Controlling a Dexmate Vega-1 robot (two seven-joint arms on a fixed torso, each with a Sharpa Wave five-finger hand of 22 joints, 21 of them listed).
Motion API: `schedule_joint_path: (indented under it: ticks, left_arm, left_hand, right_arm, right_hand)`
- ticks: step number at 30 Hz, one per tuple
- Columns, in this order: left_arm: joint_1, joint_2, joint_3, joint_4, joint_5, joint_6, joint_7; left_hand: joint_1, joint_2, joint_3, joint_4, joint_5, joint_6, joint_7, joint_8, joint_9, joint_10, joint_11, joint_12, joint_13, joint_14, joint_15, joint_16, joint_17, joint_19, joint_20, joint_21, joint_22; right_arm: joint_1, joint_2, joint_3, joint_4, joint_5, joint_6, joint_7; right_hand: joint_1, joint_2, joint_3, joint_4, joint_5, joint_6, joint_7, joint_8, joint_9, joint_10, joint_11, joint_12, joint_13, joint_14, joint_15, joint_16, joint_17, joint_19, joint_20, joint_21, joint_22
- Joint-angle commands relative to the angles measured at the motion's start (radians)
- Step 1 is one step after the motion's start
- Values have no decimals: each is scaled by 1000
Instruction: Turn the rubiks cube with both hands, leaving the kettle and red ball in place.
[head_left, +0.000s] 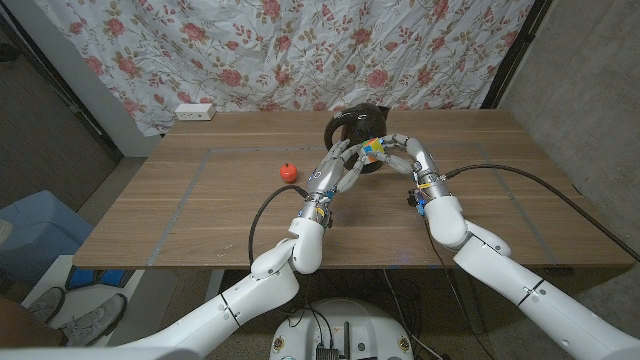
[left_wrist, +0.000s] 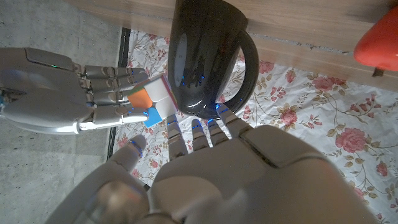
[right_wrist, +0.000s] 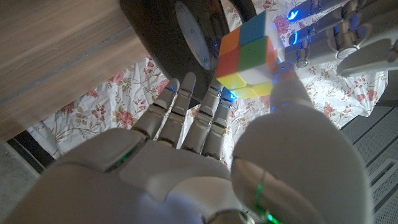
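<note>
Head view, looking down on a wooden table (head_left: 250, 215): both robot arms reach in from the bottom corners and meet near the far middle of the table. Between them is a small Rubik's cube (head_left: 371, 151) with coloured squares, held up off the table just in front of a black kettle (head_left: 356, 130). The left hand (head_left: 336, 170) is open near the cube on the left side, its fingers reaching toward it. The right hand (head_left: 408, 155) holds the cube from the right side, fingers curled toward it. A red apple (head_left: 290, 171) sits on the table to the left of the left hand, close to it but apart.

Left wrist view: the cube (left_wrist: 150, 103) shows orange, white and blue squares, and the fingers of the right hand (left_wrist: 74, 90) press against it. The dark, glossy kettle (left_wrist: 208, 56) sits right beside the cube, with the red apple (left_wrist: 377, 45) well off to one side.

Right wrist view: the cube (right_wrist: 249, 55) shows orange, green, blue and yellow faces, with the right thumb touching it beside the kettle (right_wrist: 180, 37).

Behind the table hangs a white curtain (head_left: 300, 50) printed with red flowers.
</note>
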Motion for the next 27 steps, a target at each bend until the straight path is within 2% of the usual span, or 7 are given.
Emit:
schedule_joint_path:
  ticks: [1, 27]
  left_arm:
    - [-4, 3, -3, -4, -5, -4, -12]
    - [-12, -7, 7, -2, 13, 7, -10]
  left_hand:
    - [10, 75, 4, -6, 5, 7, -1, 6, 1, -5, 2, 6, 4, -5, -27, 7, 1, -5, -24, 3, 2]
    - [16, 80, 12, -14, 6, 3, 7, 2, 1, -4, 4, 8, 4, -2, -25, 7, -1, -3, -22, 5, 2]
  right_arm:
    - [-4, 17, -4, 7, -11, 6, -25]
    - [-6, 52, -8, 29, -21, 21, -67]
  right_hand:
    - [66, 55, -1, -2, 4, 84, -75, 5, 6, 60, -48, 7, 4, 10, -146, 10, 3, 12, 1, 0, 2]
    - [87, 61, 1, -7, 4, 99, -74, 9, 3, 74, -48, 8, 7, 26, -153, 15, 6, 18, -6, 0, 2]
